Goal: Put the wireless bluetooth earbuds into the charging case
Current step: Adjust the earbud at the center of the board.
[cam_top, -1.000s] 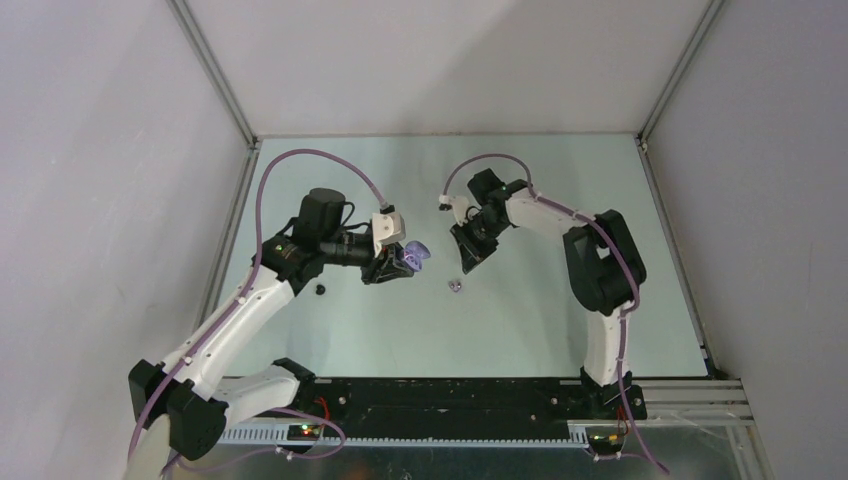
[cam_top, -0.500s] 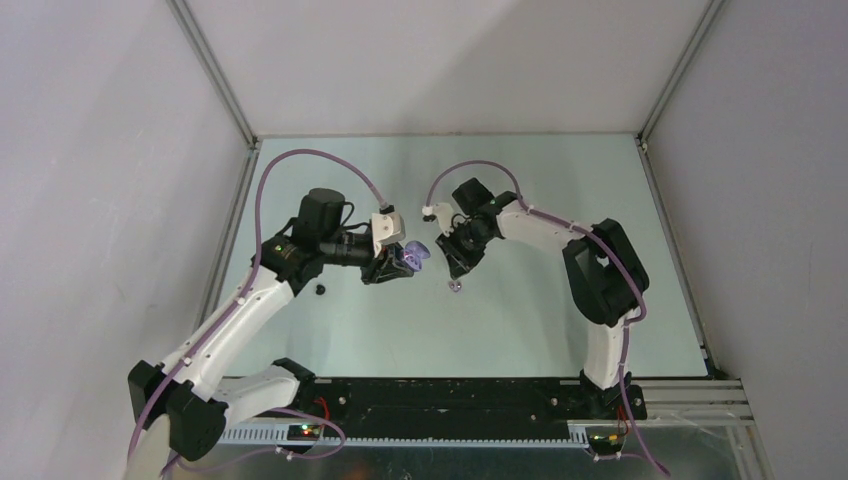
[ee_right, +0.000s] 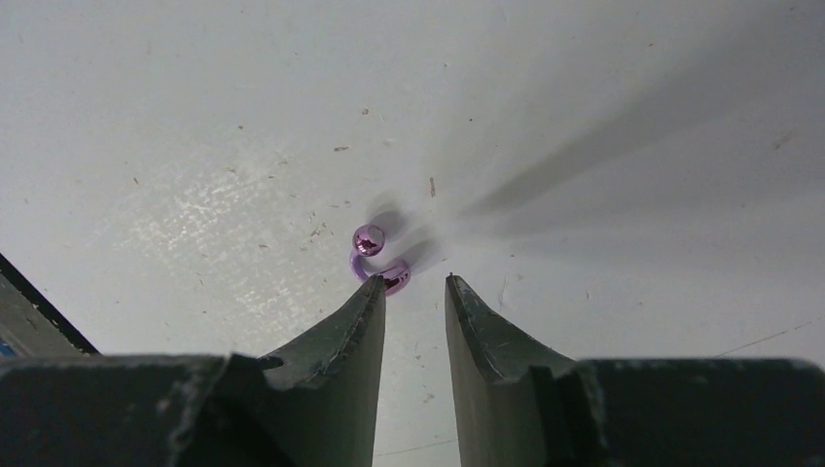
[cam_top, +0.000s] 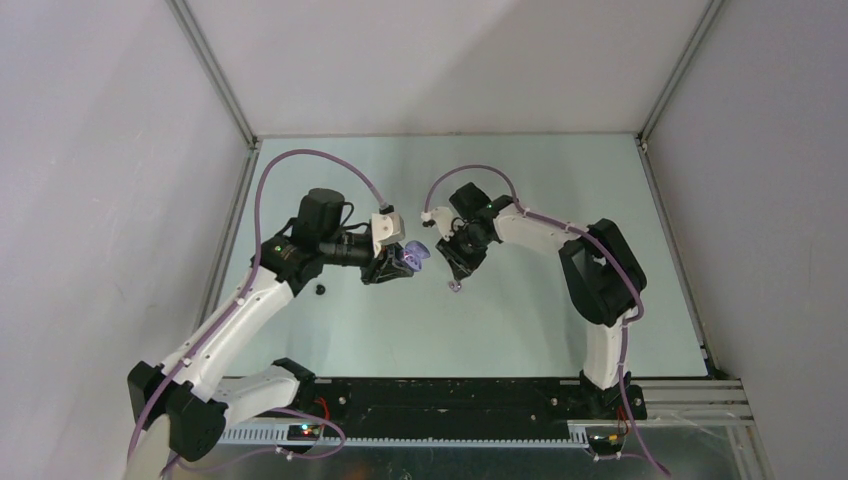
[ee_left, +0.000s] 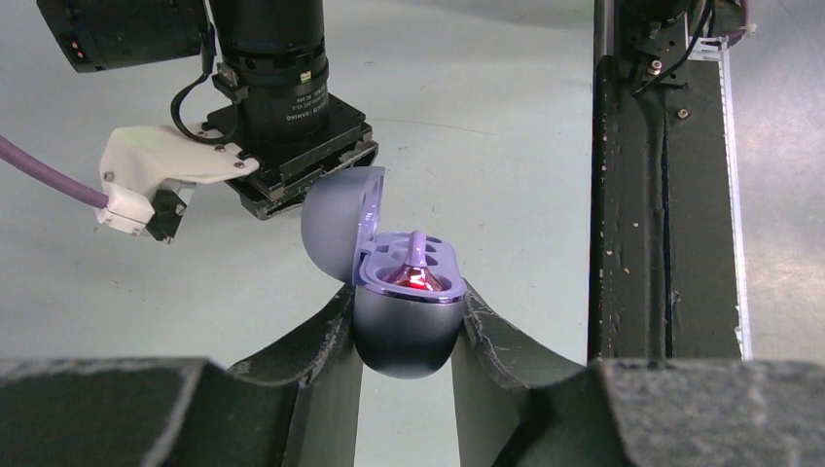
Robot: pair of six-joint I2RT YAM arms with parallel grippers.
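Note:
My left gripper (cam_top: 400,264) is shut on the pale purple charging case (cam_top: 416,254) and holds it off the table. Seen from the left wrist, the case (ee_left: 407,321) sits between the two fingers with its lid open to the left, and something red glints in one well. A pale purple earbud (cam_top: 455,286) lies on the table to the case's right. My right gripper (cam_top: 459,270) hangs just over it. In the right wrist view the earbud (ee_right: 376,257) lies just past the left fingertip (ee_right: 370,297), outside the gap. The right gripper (ee_right: 415,284) is open and holds nothing.
A small black earbud (cam_top: 320,290) lies on the table left of the left gripper. The right arm's wrist camera (ee_left: 277,97) is close behind the case. A black base rail (cam_top: 440,395) runs along the near edge, and grey walls enclose the table.
My right arm has swung left and down to the purple earbud, and its jaws have opened wider. The left arm and the case have not moved.

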